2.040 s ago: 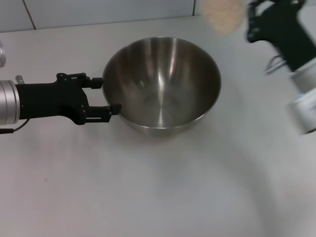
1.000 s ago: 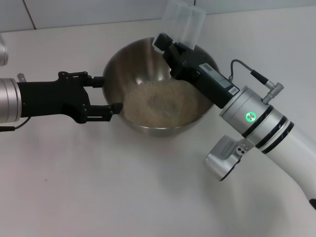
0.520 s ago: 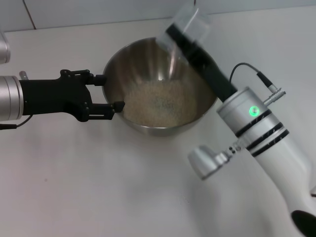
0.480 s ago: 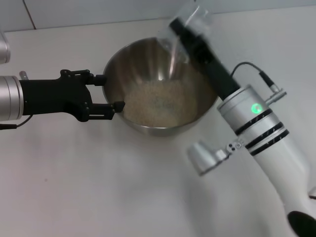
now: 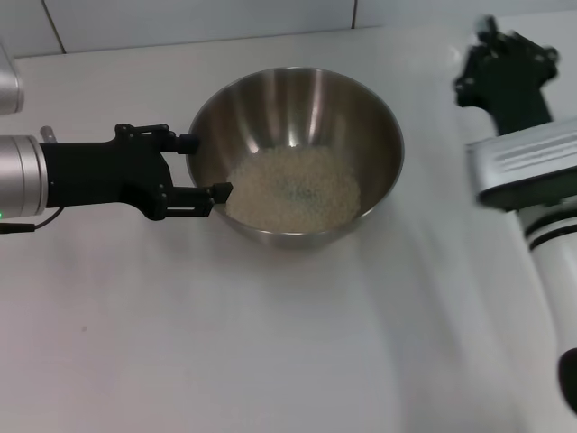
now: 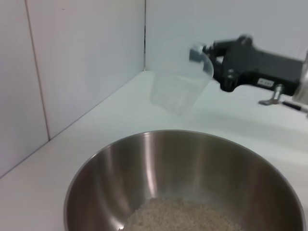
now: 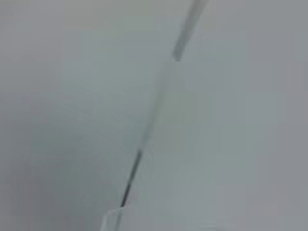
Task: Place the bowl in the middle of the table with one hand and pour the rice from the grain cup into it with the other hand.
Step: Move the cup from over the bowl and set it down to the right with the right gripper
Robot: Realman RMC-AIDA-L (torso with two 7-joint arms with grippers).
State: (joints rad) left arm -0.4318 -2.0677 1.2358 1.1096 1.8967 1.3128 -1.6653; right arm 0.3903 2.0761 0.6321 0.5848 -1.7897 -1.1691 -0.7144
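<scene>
The steel bowl (image 5: 297,117) stands on the white table (image 5: 270,343) with a heap of rice (image 5: 293,189) in its bottom; it also shows in the left wrist view (image 6: 183,168). My left gripper (image 5: 203,167) is open, its fingertips over the bowl's left rim. My right gripper (image 5: 494,56) is raised at the far right, away from the bowl. In the left wrist view it (image 6: 219,67) is shut on the rim of the clear grain cup (image 6: 179,87), which is tilted and looks empty. The cup does not show in the head view.
A tiled wall (image 5: 180,23) runs along the table's far edge, and meets a side wall in a corner (image 6: 144,43) behind the bowl. My right arm's white and silver forearm (image 5: 541,207) hangs over the table's right side. The right wrist view shows only blurred wall and the clear cup's edge.
My right arm has swung away from over the bowl to the far right, taking the cup with it. The rice lies in the bowl. My left gripper has barely moved.
</scene>
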